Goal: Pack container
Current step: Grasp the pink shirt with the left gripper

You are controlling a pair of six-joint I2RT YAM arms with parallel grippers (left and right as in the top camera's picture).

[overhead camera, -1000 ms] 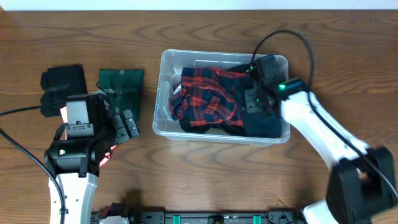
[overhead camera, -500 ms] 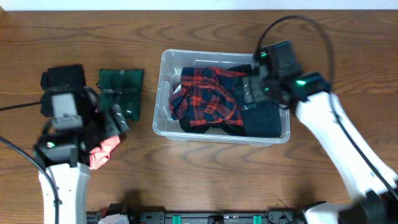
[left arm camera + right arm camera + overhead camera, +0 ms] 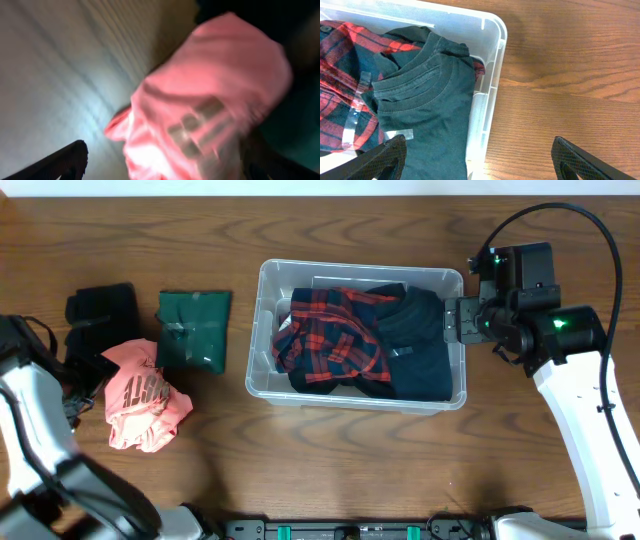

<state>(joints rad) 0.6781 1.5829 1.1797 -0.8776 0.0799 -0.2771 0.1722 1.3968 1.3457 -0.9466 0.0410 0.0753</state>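
The large clear plastic rectangular container point(image 3: 355, 268) sits at the middle of the brown wooden counter point(image 3: 330, 470), open side up. Inside it a red-and-navy plaid shirt point(image 3: 335, 340) fills the left and centre, and a dark navy T-shirt point(image 3: 420, 100) lies against the right wall, its collar toward the far corner. Both rest loosely below the rim, so the bin looks partly filled, with room on top.

The right gripper point(image 3: 480, 161) hangs just over the container's right wall. Its jaws are spread wide and hold nothing, which suggests the dark T-shirt is already laid down.

Three garments lie left of the bin, apart from it:
- a dark green folded cloth point(image 3: 195, 330), nearest the container
- a black folded garment point(image 3: 100, 310), farther left
- a crumpled salmon-pink T-shirt with grey print point(image 3: 145, 395), in front of those two

The left gripper point(image 3: 85, 380) is at the pink shirt's left edge. Its wrist view is blurred, but one jaw shows far out in the corner and the shirt lies slack on the counter, so the jaws appear released and empty.

I judge the task roughly half done. The loose pink shirt seems the likeliest next item, and its bunched fabric would want a deep pinch.
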